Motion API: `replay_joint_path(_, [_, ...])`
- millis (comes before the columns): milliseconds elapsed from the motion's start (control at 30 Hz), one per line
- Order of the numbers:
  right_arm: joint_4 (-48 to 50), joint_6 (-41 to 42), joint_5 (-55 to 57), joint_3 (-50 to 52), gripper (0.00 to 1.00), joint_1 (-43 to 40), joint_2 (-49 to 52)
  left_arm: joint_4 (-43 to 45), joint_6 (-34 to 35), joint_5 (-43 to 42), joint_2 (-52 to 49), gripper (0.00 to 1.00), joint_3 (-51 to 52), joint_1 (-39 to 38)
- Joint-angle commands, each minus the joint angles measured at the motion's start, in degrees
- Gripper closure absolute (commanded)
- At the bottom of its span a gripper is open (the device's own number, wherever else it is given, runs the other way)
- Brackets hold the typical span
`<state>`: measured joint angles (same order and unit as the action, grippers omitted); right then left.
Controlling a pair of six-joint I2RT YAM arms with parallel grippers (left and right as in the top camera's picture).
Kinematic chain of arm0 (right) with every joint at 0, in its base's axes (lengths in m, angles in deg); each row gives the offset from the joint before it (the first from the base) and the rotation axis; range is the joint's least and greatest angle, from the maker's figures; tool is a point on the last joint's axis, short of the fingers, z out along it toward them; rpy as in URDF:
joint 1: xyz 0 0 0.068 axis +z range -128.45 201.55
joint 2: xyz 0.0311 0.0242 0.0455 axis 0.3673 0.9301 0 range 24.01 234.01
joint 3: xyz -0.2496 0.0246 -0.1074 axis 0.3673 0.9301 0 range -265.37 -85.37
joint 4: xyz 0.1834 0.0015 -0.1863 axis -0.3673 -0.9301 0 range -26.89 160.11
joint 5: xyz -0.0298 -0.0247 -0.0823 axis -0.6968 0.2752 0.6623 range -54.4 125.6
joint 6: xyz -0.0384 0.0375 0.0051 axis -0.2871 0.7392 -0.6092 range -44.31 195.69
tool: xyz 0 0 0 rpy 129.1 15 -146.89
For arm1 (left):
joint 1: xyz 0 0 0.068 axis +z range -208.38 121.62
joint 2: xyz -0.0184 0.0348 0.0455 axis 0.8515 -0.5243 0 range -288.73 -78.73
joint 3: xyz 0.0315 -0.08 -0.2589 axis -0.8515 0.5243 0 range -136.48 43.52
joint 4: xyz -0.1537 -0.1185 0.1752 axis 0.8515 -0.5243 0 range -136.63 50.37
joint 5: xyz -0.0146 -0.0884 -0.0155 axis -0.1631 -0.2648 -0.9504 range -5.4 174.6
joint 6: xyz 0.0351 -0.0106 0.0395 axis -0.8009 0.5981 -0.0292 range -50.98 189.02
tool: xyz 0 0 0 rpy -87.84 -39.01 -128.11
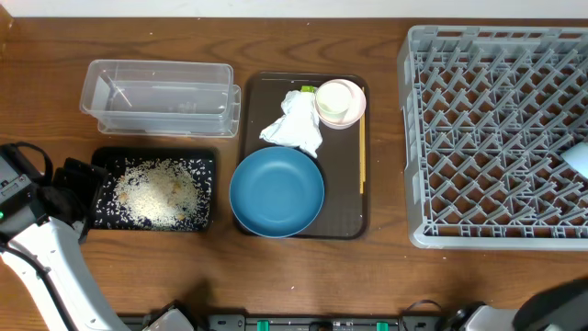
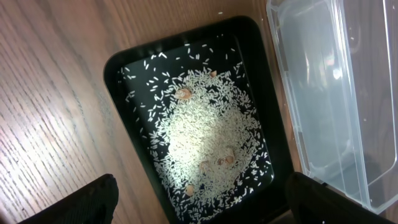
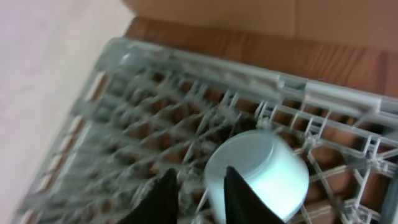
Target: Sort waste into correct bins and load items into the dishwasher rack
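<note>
The black tray [image 1: 206,164] [image 2: 124,65] holds loose rice [image 1: 158,191] [image 2: 208,134]. My left gripper [image 1: 85,190] [image 2: 202,199] hangs open over its near end, holding nothing. The clear container [image 1: 156,97] [image 2: 323,93] lies beside the tray. A blue bowl [image 1: 276,191], crumpled napkin [image 1: 294,127], green-yellow wrapper [image 1: 308,89], pinkish-white cup [image 1: 340,101] and chopsticks [image 1: 362,156] lie on the brown tray. A small light blue bowl [image 1: 577,158] [image 3: 267,174] sits upside down in the grey rack [image 1: 496,138] [image 3: 186,112]. My right gripper [image 3: 200,174] is out of the overhead view, jaws nearly together with nothing between.
The brown serving tray [image 1: 354,216] lies between the black tray and the rack. Bare wood shows in front of the trays. The rack reaches the overhead view's right edge. The right wrist view is blurred.
</note>
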<state>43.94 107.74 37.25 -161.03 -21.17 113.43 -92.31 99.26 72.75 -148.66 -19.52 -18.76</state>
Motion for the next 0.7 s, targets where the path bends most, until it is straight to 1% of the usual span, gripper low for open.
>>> replay_joint_path(0, [2.43, 0.85, 8.39, -0.07, 0.87, 1.27, 5.62, -0.20, 0.50, -0.09, -0.07, 0.11, -0.94, 0.22])
replay_joint_path(33, [2.82, 0.85, 8.39, -0.07, 0.95, 1.29, 7.13, -0.20, 0.50, -0.09, -0.07, 0.11, -0.94, 0.22])
replay_joint_path(67, [2.82, 0.85, 8.44, -0.07, 0.99, 1.29, 8.41, -0.20, 0.50, -0.07, -0.07, 0.11, -0.94, 0.22])
replay_joint_path(200, [1.68, 0.79, 8.39, -0.07, 0.99, 1.36, 12.46, -0.20, 0.50, -0.09, -0.07, 0.11, -0.94, 0.22])
replay_joint_path(367, [-0.33, -1.75, 8.39, -0.07, 0.99, 1.49, 13.53, -0.22, 0.50, -0.09, -0.07, 0.11, -0.94, 0.22])
replay_joint_path(600, [-5.92, -2.56, 3.17, -0.07, 0.99, 1.40, 8.74, -0.20, 0.50, -0.09, -0.07, 0.11, -0.94, 0.22])
replay_joint_path(667, [-6.56, -2.56, 0.52, -0.09, 0.97, 1.44, 6.64, -0.20, 0.50, -0.09, -0.07, 0.11, -0.94, 0.22])
